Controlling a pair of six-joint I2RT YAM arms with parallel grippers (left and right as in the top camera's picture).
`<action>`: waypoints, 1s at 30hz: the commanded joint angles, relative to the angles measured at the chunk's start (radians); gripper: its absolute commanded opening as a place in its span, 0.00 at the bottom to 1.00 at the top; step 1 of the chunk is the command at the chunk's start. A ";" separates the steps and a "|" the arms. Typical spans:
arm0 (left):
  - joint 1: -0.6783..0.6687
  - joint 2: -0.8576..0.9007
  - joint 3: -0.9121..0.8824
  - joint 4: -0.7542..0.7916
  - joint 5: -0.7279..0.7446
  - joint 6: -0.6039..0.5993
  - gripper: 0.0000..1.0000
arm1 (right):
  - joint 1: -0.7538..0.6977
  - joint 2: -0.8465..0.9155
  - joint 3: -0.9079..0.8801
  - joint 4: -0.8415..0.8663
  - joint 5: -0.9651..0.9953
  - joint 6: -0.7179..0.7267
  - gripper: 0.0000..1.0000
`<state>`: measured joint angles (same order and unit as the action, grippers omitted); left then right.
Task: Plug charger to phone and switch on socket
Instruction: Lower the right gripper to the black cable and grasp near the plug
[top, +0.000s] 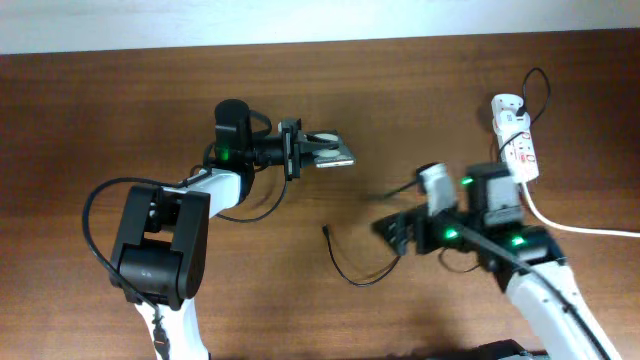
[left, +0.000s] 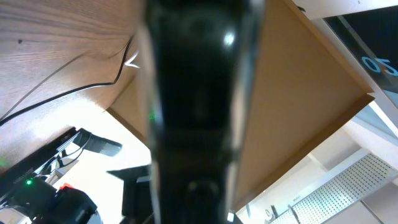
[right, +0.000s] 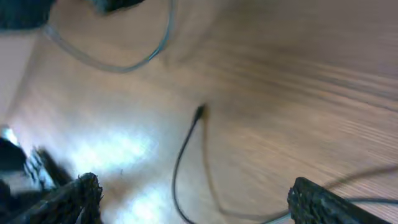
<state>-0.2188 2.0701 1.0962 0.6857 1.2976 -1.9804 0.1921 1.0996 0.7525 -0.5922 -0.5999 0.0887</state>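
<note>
My left gripper (top: 303, 150) is shut on the phone (top: 333, 150), a dark slab with white blobs, and holds it off the table at centre left. In the left wrist view the phone (left: 196, 106) fills the middle as a blurred dark bar. The charger's thin black cable ends in a small plug tip (top: 327, 232) lying on the wood. The tip also shows in the right wrist view (right: 199, 112). My right gripper (top: 392, 232) is open and empty just right of the tip, fingers spread wide (right: 199, 202) over the cable. The white adapter (top: 504, 104) sits on the socket (top: 519, 148) at the back right.
The socket's thick white cord (top: 580, 228) runs off to the right edge behind my right arm. The black cable loops on the table (top: 365, 275) under the right gripper. The table's far edge meets a white wall.
</note>
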 joint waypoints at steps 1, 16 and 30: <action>-0.001 -0.004 0.026 0.010 0.008 -0.008 0.00 | 0.215 -0.016 0.019 -0.004 0.273 0.026 0.99; 0.134 -0.004 0.026 0.014 0.051 0.148 0.00 | 0.550 0.204 0.019 0.115 0.507 0.162 0.88; 0.165 -0.004 0.026 0.015 0.103 0.233 0.00 | 0.606 0.448 0.173 0.118 0.512 0.220 0.74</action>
<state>-0.0612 2.0701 1.0981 0.6926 1.3632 -1.7924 0.7929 1.4979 0.8974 -0.4808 -0.1123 0.2855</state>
